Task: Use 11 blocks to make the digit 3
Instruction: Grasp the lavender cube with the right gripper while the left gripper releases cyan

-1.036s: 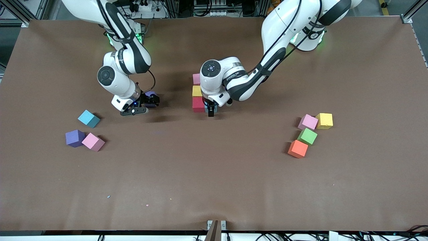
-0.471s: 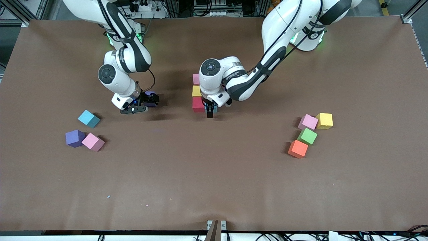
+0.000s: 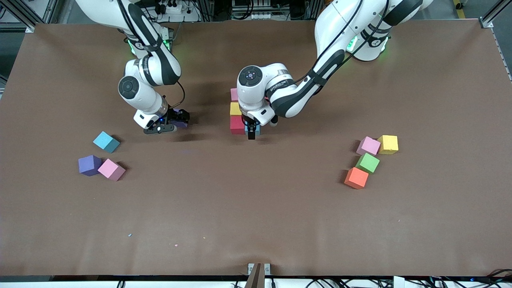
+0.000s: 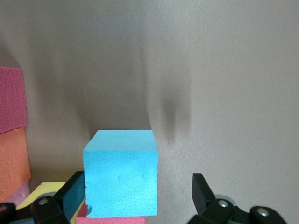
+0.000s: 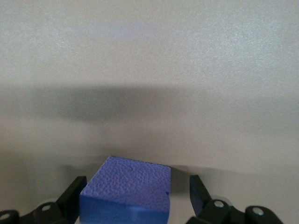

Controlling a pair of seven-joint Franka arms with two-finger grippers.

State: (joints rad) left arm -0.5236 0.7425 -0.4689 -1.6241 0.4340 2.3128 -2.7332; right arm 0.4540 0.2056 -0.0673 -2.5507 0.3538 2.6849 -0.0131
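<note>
Straddling a light blue block (image 4: 120, 173), left gripper (image 3: 251, 132) fingers apart, red block (image 3: 237, 125) beside; right gripper (image 3: 173, 122) open around purple block (image 5: 126, 191).

left claw (image 3: 251, 134) low at table centre, spread wide | right claw (image 3: 173, 122) low (fingers parted)

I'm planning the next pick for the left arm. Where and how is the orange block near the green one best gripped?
Grip the orange block from straight above, fingers on its two free side faces. It lies turned on the table, so the wrist should probably turn to match. One side face sits close to the green block, so avoid that face and the one opposite.
</note>
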